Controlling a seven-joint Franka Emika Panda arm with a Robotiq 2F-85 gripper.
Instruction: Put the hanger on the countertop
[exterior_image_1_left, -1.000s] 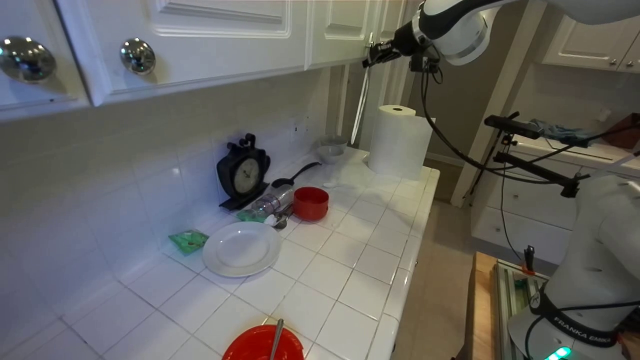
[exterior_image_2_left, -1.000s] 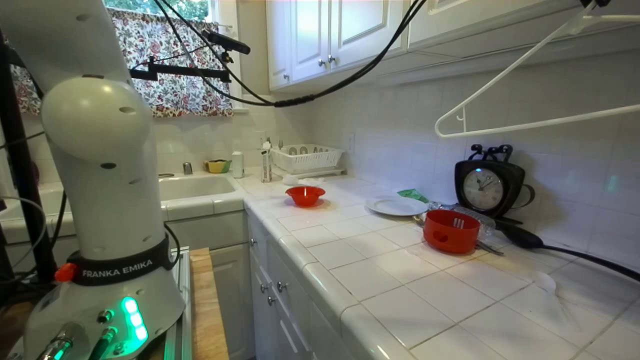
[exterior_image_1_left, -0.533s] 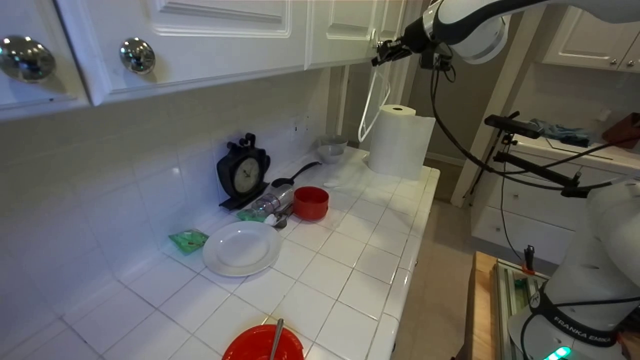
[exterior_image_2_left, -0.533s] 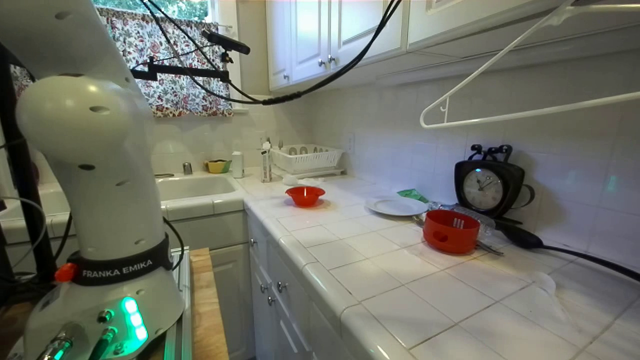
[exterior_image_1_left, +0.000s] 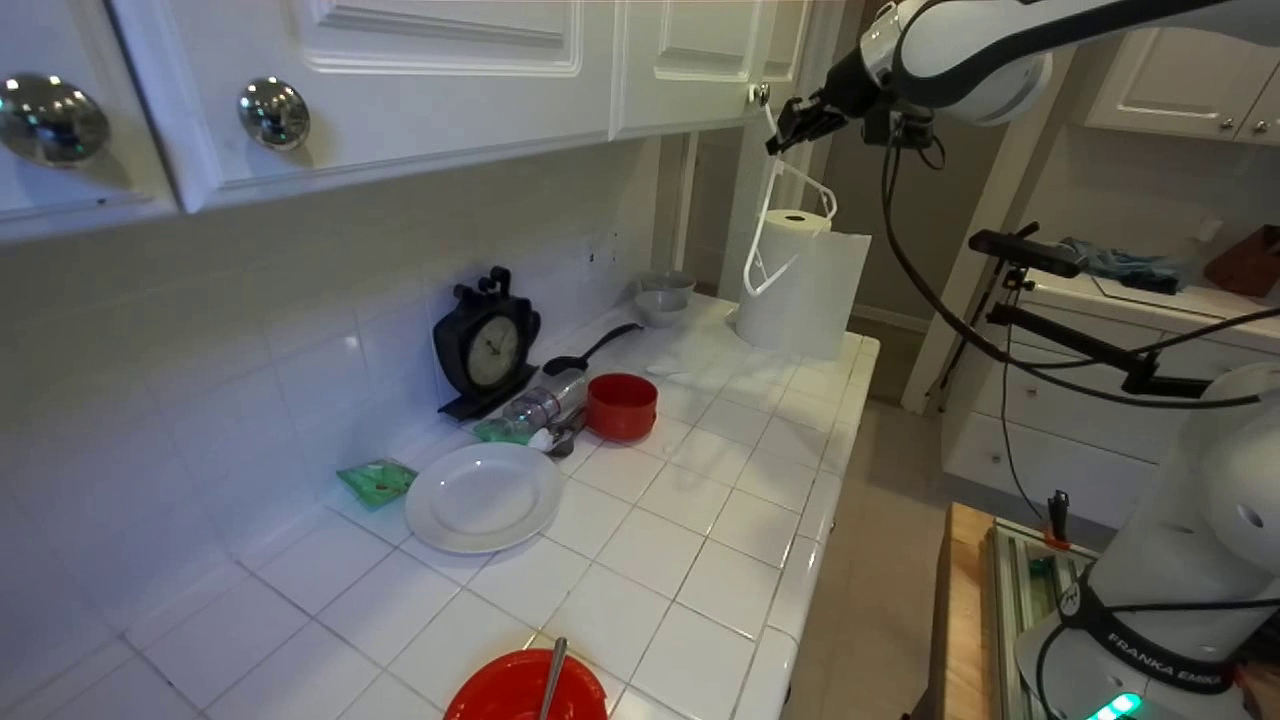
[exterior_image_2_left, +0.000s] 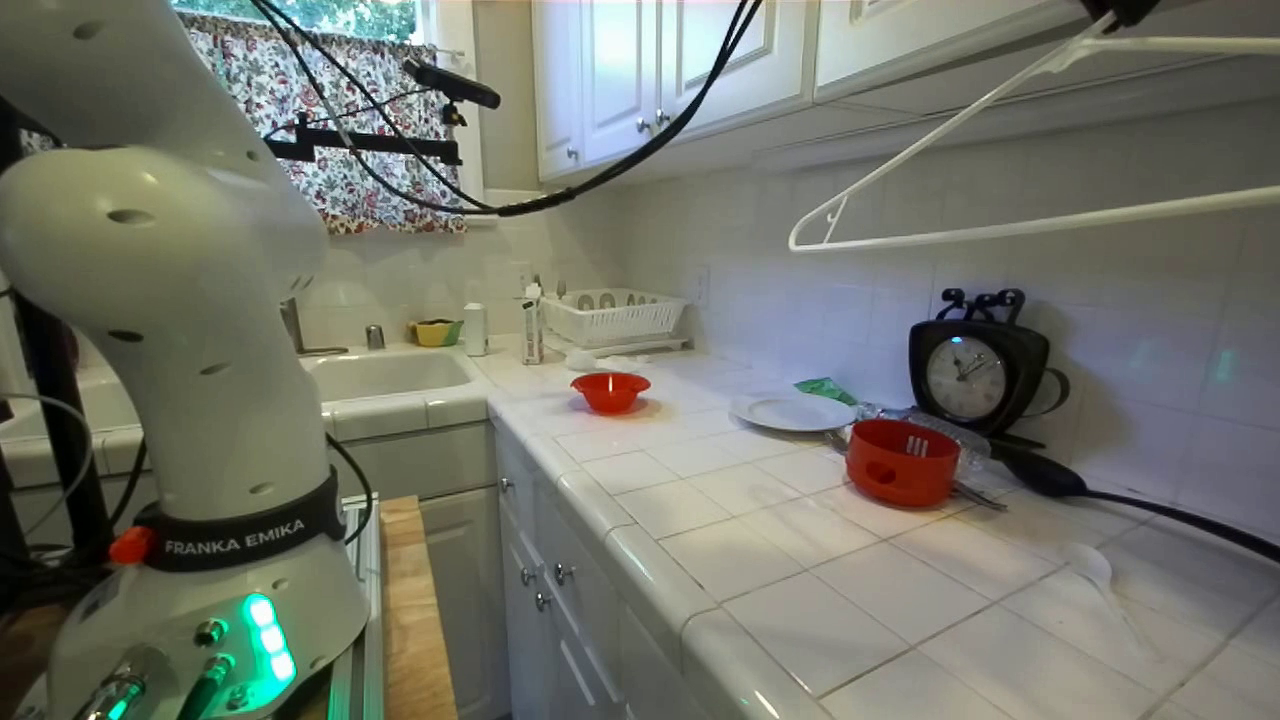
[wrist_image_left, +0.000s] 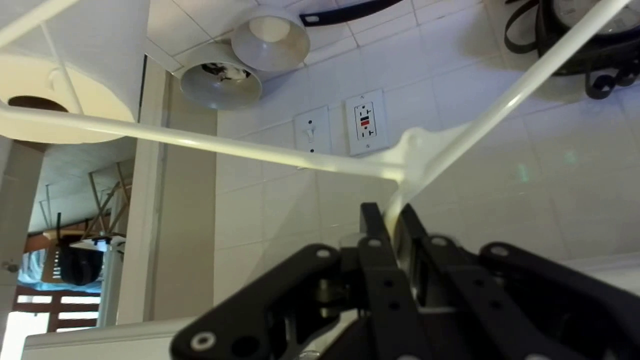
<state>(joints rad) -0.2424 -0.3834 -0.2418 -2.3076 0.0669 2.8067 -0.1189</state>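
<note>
The white hanger (exterior_image_1_left: 761, 225) hangs in the air, hook end up, below my gripper (exterior_image_1_left: 780, 135). It shows large at the upper right of an exterior view (exterior_image_2_left: 1000, 231) and crosses the wrist view (wrist_image_left: 505, 102). In the wrist view the two black fingers (wrist_image_left: 390, 215) are closed around the neck of the hanger, just above where its arms meet. The hook is mostly hidden by the gripper. The white tiled countertop (exterior_image_1_left: 640, 540) lies well below the hanger and also shows in an exterior view (exterior_image_2_left: 800, 600). The hanger is apart from it.
A paper-towel roll (exterior_image_1_left: 800, 300) stands at the countertop end, close behind the hanger in that view. Upper cabinets (exterior_image_1_left: 690, 60) are beside the gripper. A black clock-like scale (exterior_image_2_left: 965, 375), red cup (exterior_image_2_left: 900, 465), ladle (exterior_image_2_left: 1040, 470), plate (exterior_image_2_left: 795, 411) and red bowl (exterior_image_2_left: 610, 393) stand on the tiles.
My gripper and the hanger have moved away from the upper cabinets and slightly down. The hanger has turned, so more of its triangular outline shows. The objects on the countertop have not moved.
</note>
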